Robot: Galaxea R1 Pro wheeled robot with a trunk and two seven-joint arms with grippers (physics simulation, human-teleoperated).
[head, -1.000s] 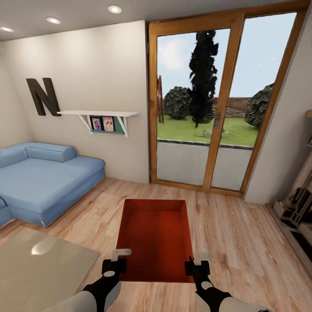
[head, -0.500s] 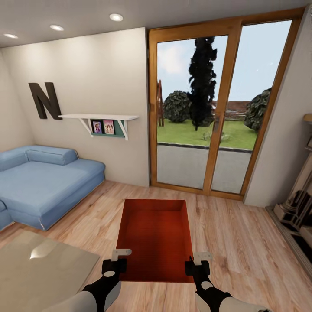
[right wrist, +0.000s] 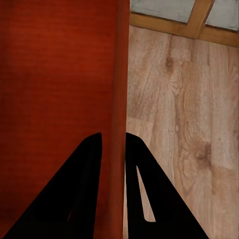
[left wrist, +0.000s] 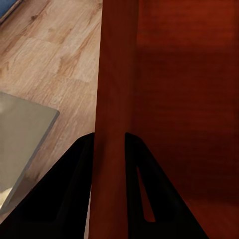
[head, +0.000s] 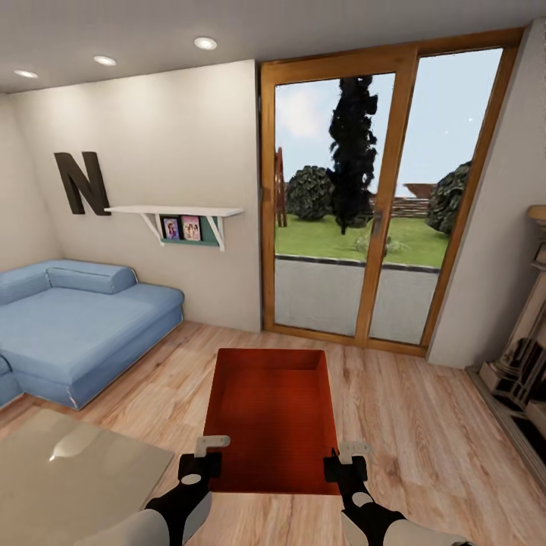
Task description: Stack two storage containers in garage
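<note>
A red-orange open-top storage container (head: pixel 271 417) hangs above the living room's wood plank floor, carried between both arms in the head view. My left gripper (head: pixel 210 455) is shut on its left wall near the close corner; in the left wrist view the black fingers (left wrist: pixel 74 189) clamp that thin red wall (left wrist: pixel 112 124). My right gripper (head: pixel 339 457) is shut on the right wall, and the right wrist view has its fingers (right wrist: pixel 82 194) pinching the wall (right wrist: pixel 119 99) from both sides. The garage is out of view.
A blue sectional sofa (head: pixel 72 326) stands at the left, a glass coffee table (head: pixel 68 470) at the lower left. Ahead is a wood-framed glass door (head: pixel 379 205) onto a garden. A pale fireplace surround (head: pixel 523 356) lines the right wall. A white shelf (head: pixel 178 212) hangs on the cream wall.
The whole view has drifted: the wall, shelf and door sit lower and slightly shifted, so the camera moved. The container and both grippers keep the same place in the picture.
</note>
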